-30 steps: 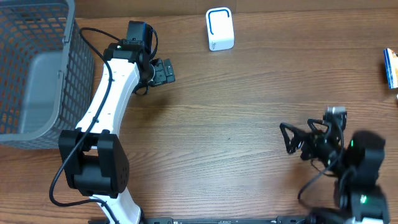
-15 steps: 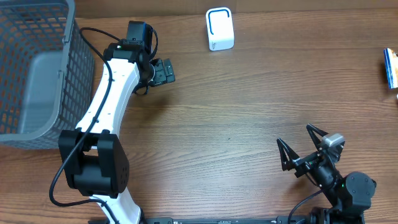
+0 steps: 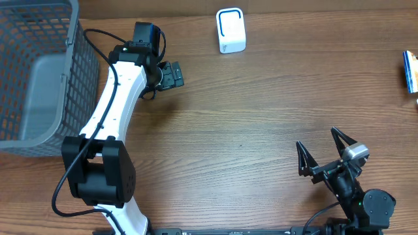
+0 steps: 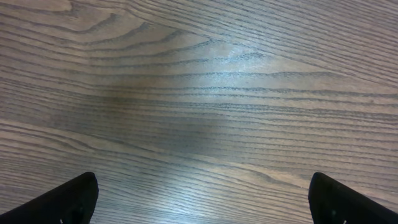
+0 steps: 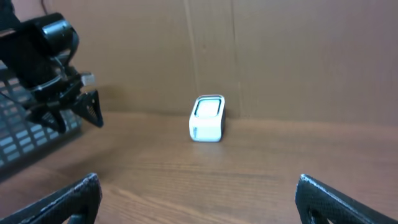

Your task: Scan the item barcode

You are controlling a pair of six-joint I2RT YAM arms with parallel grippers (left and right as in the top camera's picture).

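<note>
A white scanner with a blue ring stands at the far middle of the table; the right wrist view shows this scanner ahead. A blue and white item lies at the right edge, partly cut off, and no barcode shows. My left gripper hangs over bare wood left of the scanner. In its wrist view the left gripper is open and empty. My right gripper is raised at the near right, far from both. Seen from its own wrist, the right gripper is open and holds nothing.
A grey mesh basket fills the far left corner, next to the left arm. From the right wrist I see the basket and the left arm's gripper at the left. A brown wall stands behind the table.
The right arm has drawn back toward the near edge and its open gripper has turned to face the far side. The left arm has not moved.
</note>
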